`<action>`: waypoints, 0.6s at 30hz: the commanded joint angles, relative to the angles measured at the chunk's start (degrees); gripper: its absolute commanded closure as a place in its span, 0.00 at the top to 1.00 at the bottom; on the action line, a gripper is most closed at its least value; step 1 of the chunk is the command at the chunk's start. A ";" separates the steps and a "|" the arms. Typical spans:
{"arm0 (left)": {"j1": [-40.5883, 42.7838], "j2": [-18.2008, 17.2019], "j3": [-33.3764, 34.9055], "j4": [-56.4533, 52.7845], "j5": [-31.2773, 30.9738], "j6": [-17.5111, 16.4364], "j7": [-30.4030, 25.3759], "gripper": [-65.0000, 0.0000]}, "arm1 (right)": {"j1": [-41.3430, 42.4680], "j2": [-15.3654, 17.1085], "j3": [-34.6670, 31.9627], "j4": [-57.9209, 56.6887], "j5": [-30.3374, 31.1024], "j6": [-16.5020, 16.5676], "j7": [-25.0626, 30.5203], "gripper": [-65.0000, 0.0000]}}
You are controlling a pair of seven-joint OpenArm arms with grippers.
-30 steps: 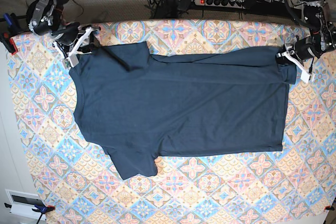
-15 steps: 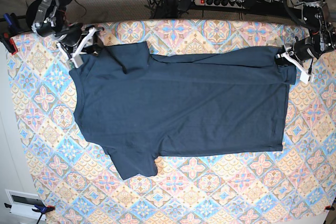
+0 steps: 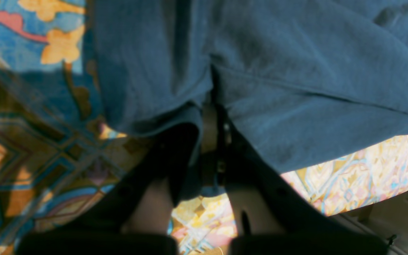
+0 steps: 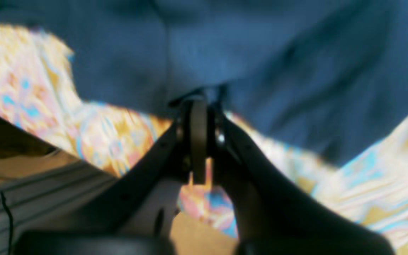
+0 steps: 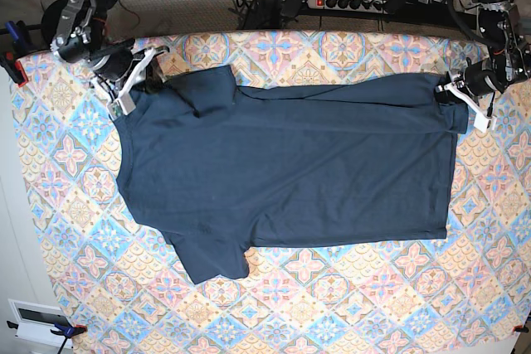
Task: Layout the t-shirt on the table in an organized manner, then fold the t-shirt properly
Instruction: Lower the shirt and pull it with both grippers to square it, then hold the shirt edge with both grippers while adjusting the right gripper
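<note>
Base looks down over the whole table [image 5: 75,205]; wrist views sit close at the t-shirt's [image 5: 282,172] edges

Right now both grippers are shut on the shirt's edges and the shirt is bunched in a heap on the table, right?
Not a heap: the base view shows the shirt spread flat across the table. Left gripper and right gripper are shut on its edges.

Both wrist views are showing the t-shirt [image 3: 296,71] cut off at the top edge, and the right wrist view is blurring cloth and tabletop [image 4: 119,134] alike. The cloth is hiding the left hand's [image 3: 211,117] fingertips. In the base view, the tabletop is running past the bottom and right edges.
</note>
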 commanded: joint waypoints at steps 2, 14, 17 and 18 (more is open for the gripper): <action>-0.27 -0.87 -0.34 0.61 -0.23 0.03 -0.16 0.00 | 0.53 0.36 0.05 0.85 1.02 0.17 0.80 0.01; 0.00 -0.87 -0.34 0.61 -0.23 0.03 -0.16 0.00 | 18.03 0.36 0.05 0.85 1.02 0.17 0.28 0.01; 0.00 -0.87 -0.34 0.61 -0.23 0.03 -0.16 0.00 | 18.20 0.36 0.23 -0.64 0.93 0.17 0.19 0.01; 0.00 -0.87 -0.34 0.61 -0.23 0.03 -0.16 0.00 | 18.03 0.45 0.23 -0.82 0.93 0.17 0.19 0.01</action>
